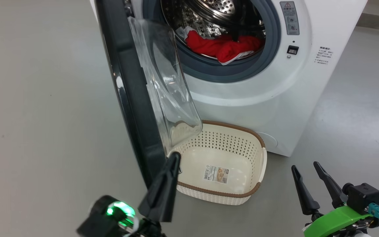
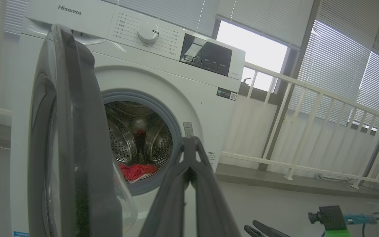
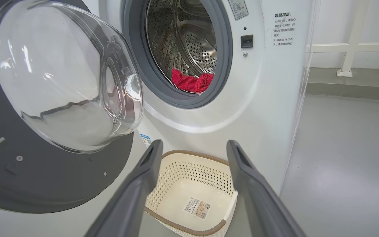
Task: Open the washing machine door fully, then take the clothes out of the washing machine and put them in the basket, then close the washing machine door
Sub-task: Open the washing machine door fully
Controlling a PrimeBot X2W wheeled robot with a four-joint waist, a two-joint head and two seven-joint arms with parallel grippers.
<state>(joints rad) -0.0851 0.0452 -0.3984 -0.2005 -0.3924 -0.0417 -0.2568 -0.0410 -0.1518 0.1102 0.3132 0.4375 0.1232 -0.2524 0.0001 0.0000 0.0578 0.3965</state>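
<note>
The washing machine (image 1: 275,98) stands on the grey floor (image 1: 28,131) with its round opening uncovered. The washing machine door (image 1: 127,98) is swung out from the machine's left side. In the head view it is nearly edge-on, with the black rim facing the camera and the clear glass bowl bulging back toward the machine's front.

The clothes (image 1: 222,46), a red heap with a strip of white trim, lie inside the machine at the bottom of the steel drum (image 1: 209,13), just behind the grey gasket (image 1: 215,70). The basket (image 1: 235,126) sits on the floor directly in front of the machine, below the opening. A sticker shows on its bottom, and its left end lies under the door's glass bowl.

The left gripper (image 1: 175,157) is clenched, its 2 fingers pressed together on nothing. Its tip points up in front of the machine at the door's lower edge, and I cannot tell whether it touches the door. The right gripper (image 1: 305,166) is released, its 2 fingers spread and holding nothing, low in front of the machine's right corner.
</note>
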